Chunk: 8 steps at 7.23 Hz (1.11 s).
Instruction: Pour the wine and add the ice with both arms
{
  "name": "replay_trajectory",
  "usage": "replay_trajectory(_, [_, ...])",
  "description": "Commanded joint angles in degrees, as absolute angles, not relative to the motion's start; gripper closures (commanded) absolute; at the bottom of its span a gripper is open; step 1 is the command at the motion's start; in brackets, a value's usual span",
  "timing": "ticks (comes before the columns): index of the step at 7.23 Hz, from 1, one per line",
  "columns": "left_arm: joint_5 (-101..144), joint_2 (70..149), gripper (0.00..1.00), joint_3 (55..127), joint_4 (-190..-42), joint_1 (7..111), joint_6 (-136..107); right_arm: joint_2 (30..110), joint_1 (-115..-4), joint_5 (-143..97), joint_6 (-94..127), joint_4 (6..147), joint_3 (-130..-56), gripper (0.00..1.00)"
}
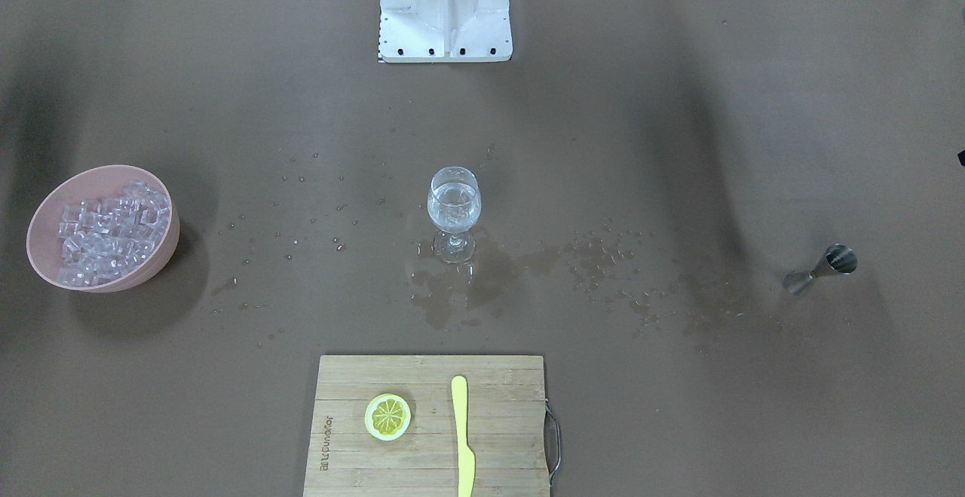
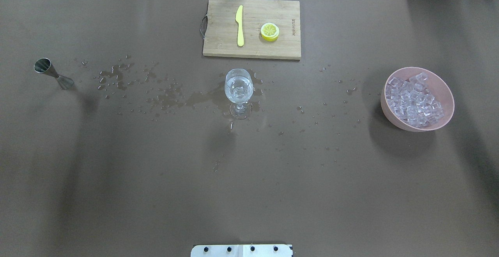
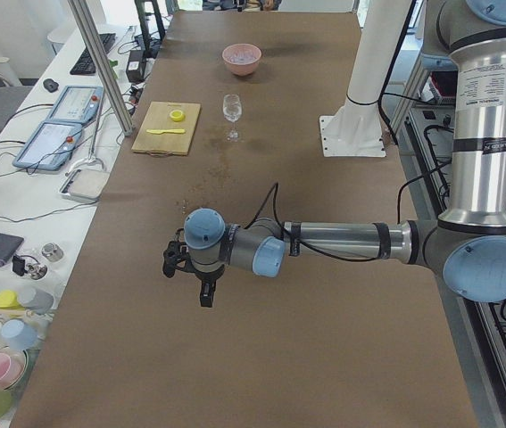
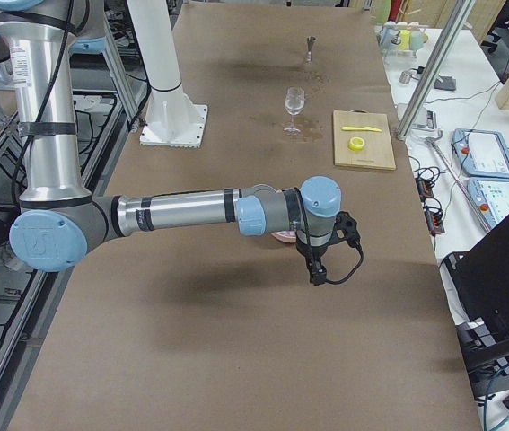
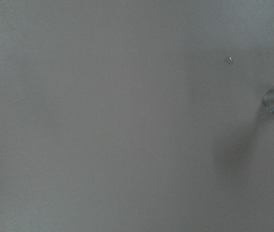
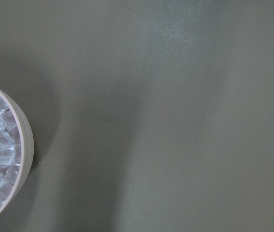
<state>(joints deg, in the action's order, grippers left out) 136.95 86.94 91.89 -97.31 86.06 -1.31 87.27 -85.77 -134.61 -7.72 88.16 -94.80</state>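
A stemmed wine glass (image 2: 238,91) stands mid-table and holds clear wine (image 1: 454,207) with a few ice cubes in it. A heap of ice (image 2: 415,101) fills a pink bowl (image 2: 386,110) on my right side; the bowl's rim (image 6: 28,140) shows in the right wrist view. A steel jigger (image 2: 52,73) stands on my left side. Both grippers show only in the side views: the left gripper (image 3: 206,294) and the right gripper (image 4: 315,269) hang above bare table, far from the glass. I cannot tell whether they are open or shut.
A bamboo cutting board (image 2: 218,46) with a lemon slice (image 2: 269,31) and a yellow knife (image 2: 239,25) lies beyond the glass. Spilled drops and puddles (image 2: 171,99) spread around the glass towards the jigger. The white pedestal (image 1: 445,7) stands at the robot's edge.
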Motion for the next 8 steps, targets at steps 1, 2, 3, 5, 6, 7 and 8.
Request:
replay_trajectory(1, [136.76, 85.09, 0.02, 91.41, -96.41, 86.84, 0.61, 87.54, -85.96, -134.56, -7.82, 88.33, -94.92, 0.00])
replay_trajectory(2, [136.84, 85.08, 0.02, 91.67, -97.37, 86.92, -0.08, 87.54, -86.13, -134.65, -8.00, 88.33, -94.92, 0.00])
replay_trajectory(3, [137.11, 85.60, 0.02, 90.80, -97.47, 86.75, -0.09, 87.54, -85.61, -134.56, -8.00, 88.33, -94.66, 0.00])
replay_trajectory(5, [137.29, 86.31, 0.02, 90.26, -97.56, 86.75, -0.18, 88.32, -86.65, -134.65, -11.32, 88.33, -93.96, 0.00])
replay_trajectory(6, [137.37, 86.66, 0.02, 90.70, -97.65, 86.75, -0.09, 88.59, -86.75, -134.65, -11.51, 88.42, -93.96, 0.00])
replay_trajectory(7, [137.20, 85.79, 0.02, 92.97, -98.60, 86.75, 0.09, 88.59, -86.84, -134.65, -11.51, 88.33, -93.87, 0.00])
replay_trajectory(8, [136.68, 85.69, 0.02, 93.51, -98.87, 86.75, 0.17, 88.42, -87.18, -134.91, -11.51, 88.42, -93.95, 0.00])
